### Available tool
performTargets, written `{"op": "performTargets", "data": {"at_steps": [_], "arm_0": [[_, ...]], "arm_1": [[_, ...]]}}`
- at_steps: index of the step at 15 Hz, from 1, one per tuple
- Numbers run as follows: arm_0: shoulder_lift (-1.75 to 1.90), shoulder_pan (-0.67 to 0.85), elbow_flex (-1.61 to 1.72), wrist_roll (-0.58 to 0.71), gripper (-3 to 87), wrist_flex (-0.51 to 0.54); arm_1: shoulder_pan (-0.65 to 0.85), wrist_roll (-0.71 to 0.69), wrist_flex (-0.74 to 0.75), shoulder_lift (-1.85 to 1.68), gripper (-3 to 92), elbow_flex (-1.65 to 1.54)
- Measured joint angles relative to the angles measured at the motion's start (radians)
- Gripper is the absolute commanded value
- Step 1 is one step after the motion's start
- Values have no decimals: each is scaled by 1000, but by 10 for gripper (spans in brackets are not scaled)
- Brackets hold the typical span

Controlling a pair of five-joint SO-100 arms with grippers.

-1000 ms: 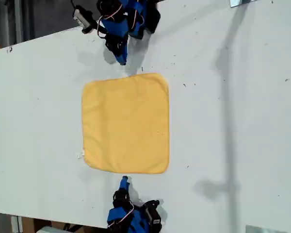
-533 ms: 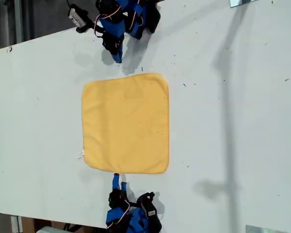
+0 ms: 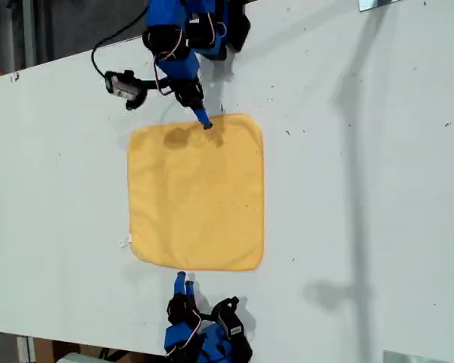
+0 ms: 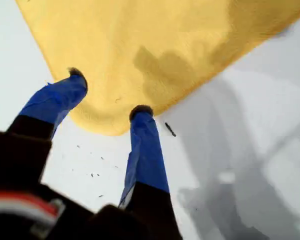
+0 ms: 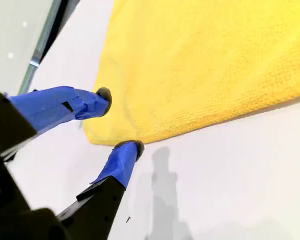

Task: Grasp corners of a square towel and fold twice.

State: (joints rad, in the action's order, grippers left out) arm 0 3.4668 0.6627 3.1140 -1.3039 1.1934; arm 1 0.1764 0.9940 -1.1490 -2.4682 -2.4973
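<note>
Status: no fold made yet. The towel (image 3: 197, 193) lies flat and fully spread in the middle of the desk (image 3: 378, 227), all four corners down, with the white tag (image 3: 125, 241) on its edge toward the exterior view's left.

My first hand (image 3: 204, 121) is at the towel's upper edge in the exterior view. Its jaws are spread, straddling a rounded corner in the first wrist view, and grip nothing (its shadow falls on the cloth).

My second hand (image 3: 183, 278) sits just off the lower edge, jaws likewise apart and empty, with a corner between the fingertips (image 5: 104, 95).

Remaining, by my reckoning: close on the corners, lift, and both folds. The task is barely begun.
</note>
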Motion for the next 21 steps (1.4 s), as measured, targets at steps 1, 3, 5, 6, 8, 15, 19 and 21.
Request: {"op": "performTargets", "data": {"at_steps": [1,3,5,6,8,15,19,21], "arm_0": [[0,-5,0,-6,168,0],[0,-3,0,-11,163,2],[0,-3,0,-11,162,2],[0,-3,0,-11,162,2],[0,-9,0,-11,162,2],[0,-34,0,-9,140,2],[-216,-115,-198,57,134,-11],[-512,-215,-425,43,148,-12]], "arm_1": [[-54,-12,8,232,238,101],[-132,-9,6,479,239,201],[-219,41,5,572,244,221],[-262,71,14,607,250,227],[-328,110,46,699,255,261],[-342,107,86,994,0,485],[-321,91,75,1014,0,506],[-321,87,75,1014,0,506]]}}
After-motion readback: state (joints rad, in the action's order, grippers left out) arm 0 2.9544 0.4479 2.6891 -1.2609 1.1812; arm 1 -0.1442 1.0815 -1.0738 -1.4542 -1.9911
